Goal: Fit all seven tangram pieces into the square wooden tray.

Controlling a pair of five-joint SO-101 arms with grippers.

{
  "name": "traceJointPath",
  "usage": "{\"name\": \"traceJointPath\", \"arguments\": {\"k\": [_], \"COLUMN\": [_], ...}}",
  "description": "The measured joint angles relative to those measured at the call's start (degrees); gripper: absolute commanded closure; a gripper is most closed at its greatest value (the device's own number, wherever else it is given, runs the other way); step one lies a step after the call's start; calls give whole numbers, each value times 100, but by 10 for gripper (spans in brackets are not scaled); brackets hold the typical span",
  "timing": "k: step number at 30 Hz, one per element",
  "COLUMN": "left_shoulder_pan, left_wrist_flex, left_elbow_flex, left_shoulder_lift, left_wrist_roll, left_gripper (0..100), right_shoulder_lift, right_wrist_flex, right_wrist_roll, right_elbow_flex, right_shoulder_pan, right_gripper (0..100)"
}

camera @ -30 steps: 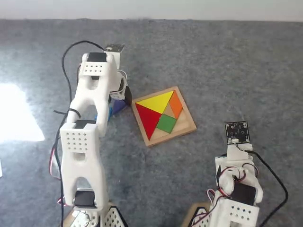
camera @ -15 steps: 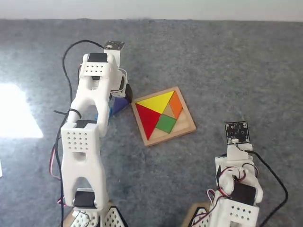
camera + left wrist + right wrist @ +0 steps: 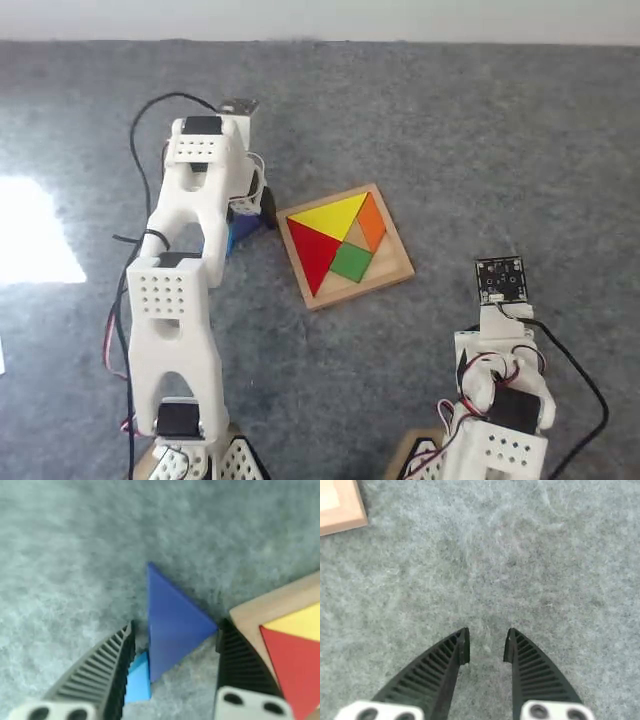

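**Left pincer [image 3: 175,628] set astride the triangle [image 3: 170,605], just beside the tray [image 3: 255,612].**
Over the last second the arm shifted slightly. Its jaws now stand open around the blue piece, apparently ready to close. One jaw nearly meets the tray's corner, and a pale piece [image 3: 138,682] crowds the other. The right pincer [image 3: 486,647], open, hangs over bare counter [image 3: 545,555] off the tray.
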Motion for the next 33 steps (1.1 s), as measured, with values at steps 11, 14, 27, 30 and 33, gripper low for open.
{"name": "traceJointPath", "arguments": {"k": [11,14,27,30,33], "left_shoulder_pan": [211,440,545,325,308], "left_wrist_flex": [9,0,114,360,501], "left_elbow_flex": [-9,-44,-264,-642,-993], "left_shoulder_lift": [211,211,308,387,440], "left_wrist_roll": [-18,-114,-35,466,1064], "left_gripper": [850,877,736,651,652], "right_shoulder_lift": [0,0,0,0,0], "right_wrist_flex": [0,0,0,0,0], "right_wrist_roll": [0,0,0,0,0], "right_elbow_flex": [0,0,0,0,0], "right_shoulder_pan": [0,0,0,0,0], "right_gripper": [861,861,861,861,862]}}
